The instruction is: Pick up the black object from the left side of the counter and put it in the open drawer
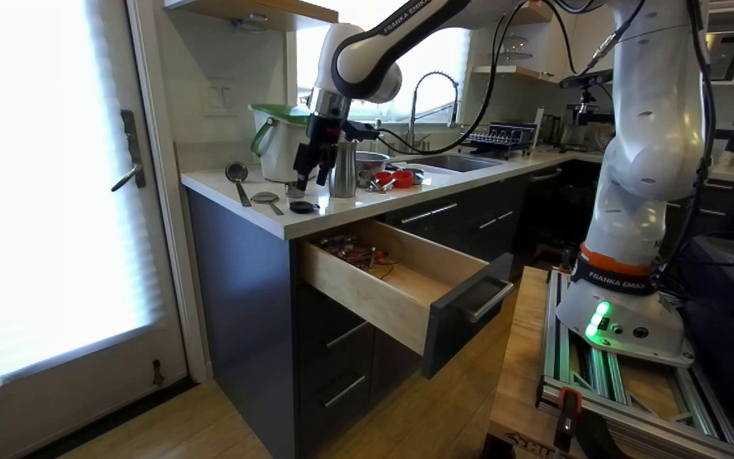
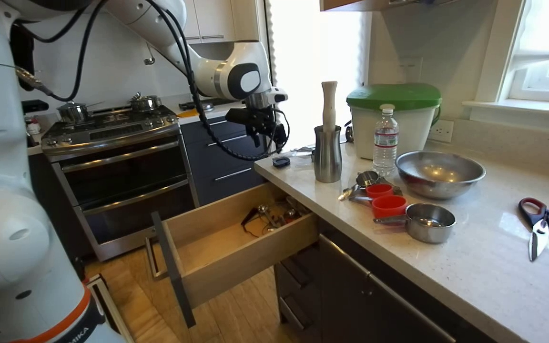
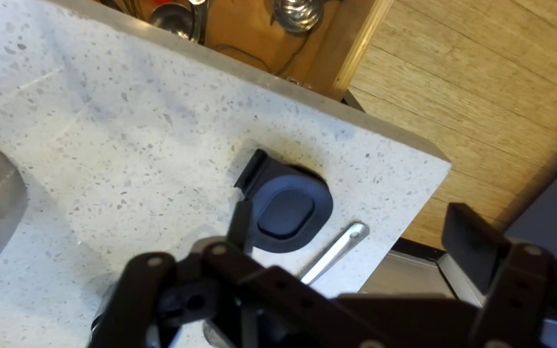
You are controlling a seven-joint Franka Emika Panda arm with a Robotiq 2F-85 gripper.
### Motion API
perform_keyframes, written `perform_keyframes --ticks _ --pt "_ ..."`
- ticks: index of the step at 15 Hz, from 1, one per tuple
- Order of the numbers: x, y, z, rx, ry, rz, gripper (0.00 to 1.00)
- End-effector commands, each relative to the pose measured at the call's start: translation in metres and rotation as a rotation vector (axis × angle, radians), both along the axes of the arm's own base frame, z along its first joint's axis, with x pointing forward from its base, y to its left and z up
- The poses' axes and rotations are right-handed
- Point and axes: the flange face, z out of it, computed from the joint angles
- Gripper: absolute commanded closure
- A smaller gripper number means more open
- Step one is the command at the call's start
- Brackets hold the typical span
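The black object [image 3: 285, 212] is a flat rounded item with a raised oval middle and a tab. It lies on the white counter [image 3: 114, 169] near its corner, and shows in both exterior views [image 1: 303, 207] [image 2: 281, 162]. My gripper [image 3: 351, 220] is open with nothing between its fingers. In both exterior views the gripper [image 1: 313, 180] [image 2: 269, 142] hangs above the counter's end, apart from the black object. In the wrist view one finger overlaps the object's edge; the other is past the counter edge. The open drawer [image 1: 434, 284] [image 2: 208, 247] has a wooden inside holding metal utensils at its back.
A steel cup [image 1: 343, 172] stands beside the gripper, holding a wooden stick [image 2: 329, 105]. A metal handle [image 3: 336, 253] lies beside the black object. A ladle [image 1: 237, 178], a green-lidded bin [image 2: 391, 119], a bottle [image 2: 385, 143], red cups [image 2: 389, 206] and a bowl [image 2: 439, 174] share the counter.
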Motion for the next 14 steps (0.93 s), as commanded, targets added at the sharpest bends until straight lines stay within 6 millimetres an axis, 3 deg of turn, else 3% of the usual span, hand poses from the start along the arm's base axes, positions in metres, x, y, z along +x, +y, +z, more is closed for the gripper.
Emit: perform_keyframes --ticks 1,14 --pt "0.013 -0.003 -0.014 -0.008 -0.040 0.028 0.00" --pt "0.033 -0.010 -0.041 -0.058 -0.050 0.107 0.00"
